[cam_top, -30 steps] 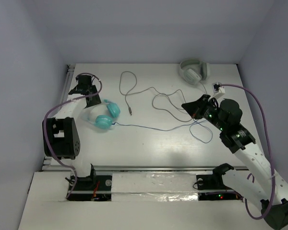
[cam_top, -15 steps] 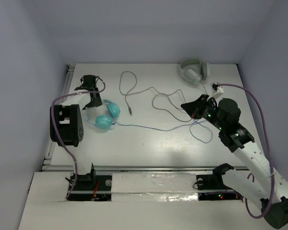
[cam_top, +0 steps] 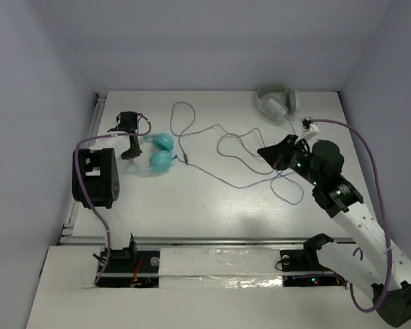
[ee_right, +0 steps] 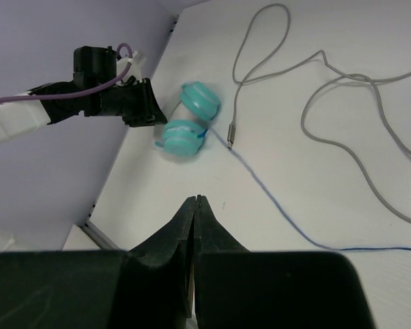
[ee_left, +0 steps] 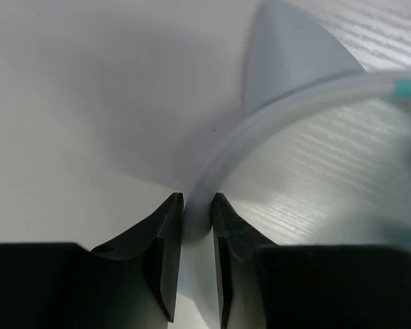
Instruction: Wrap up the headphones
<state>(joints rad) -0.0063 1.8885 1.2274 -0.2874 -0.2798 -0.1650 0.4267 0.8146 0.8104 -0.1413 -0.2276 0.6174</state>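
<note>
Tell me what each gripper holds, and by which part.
The left gripper holds the headphones by the white headband; the right gripper is shut on nothing.

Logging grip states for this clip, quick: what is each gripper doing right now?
Left gripper: closed on the white headband of the teal headphones.
Right gripper: closed, holding nothing visible.

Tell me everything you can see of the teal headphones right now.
The headphones sit on the white table, toward its left side. Two round teal ear cups lie close together, joined by a translucent white, plastic-looking headband. The left gripper is shut on that band, which arcs away from its fingertips. A thin blue cable trails from the cups rightward across the table.
</note>
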